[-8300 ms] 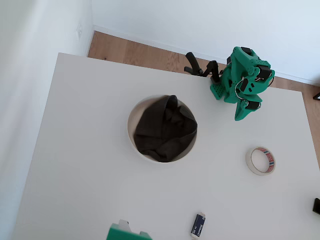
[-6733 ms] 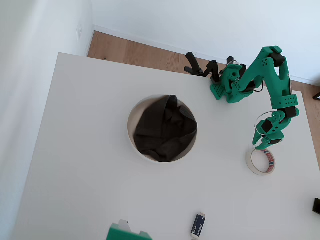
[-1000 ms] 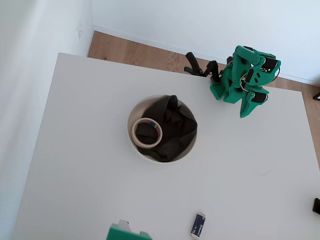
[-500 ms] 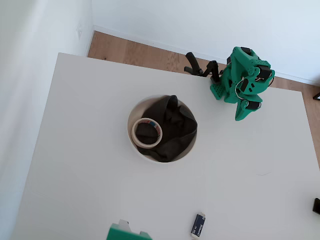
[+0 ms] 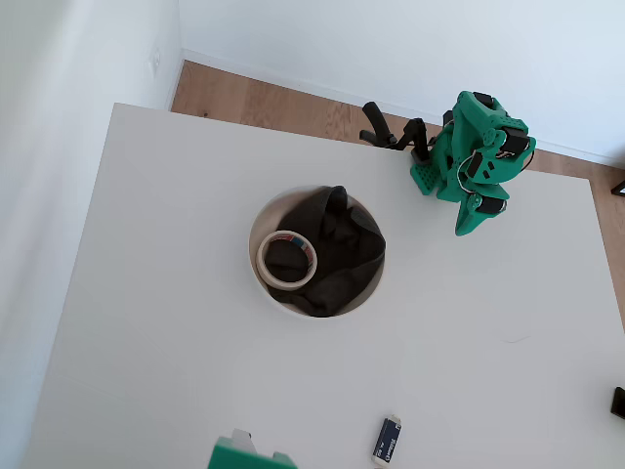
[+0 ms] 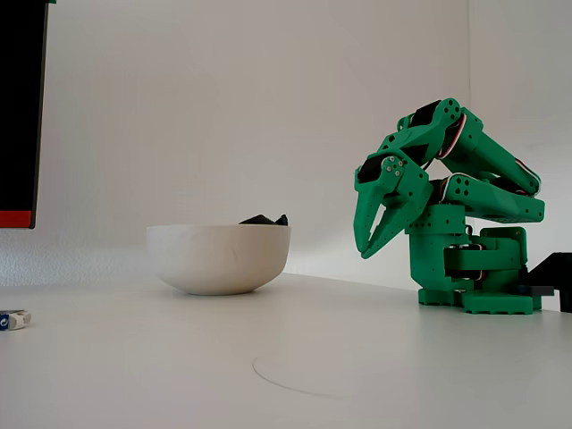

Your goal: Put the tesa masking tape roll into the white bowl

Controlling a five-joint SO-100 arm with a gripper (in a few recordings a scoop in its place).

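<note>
A plain home or office room: a white table (image 5: 195, 371) filling most of the overhead view, wooden floorboards (image 5: 273, 103) and bare white walls (image 5: 391, 39) along its top.

Arm (image 6: 465, 179) folded, pincer (image 6: 365, 248) empty, pointing down

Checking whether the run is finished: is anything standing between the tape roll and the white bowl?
Nothing visible does. The tesa masking tape roll already lies inside the white bowl, resting on the dark cloth. The claw is folded back near the arm's base, apart from both.
</note>
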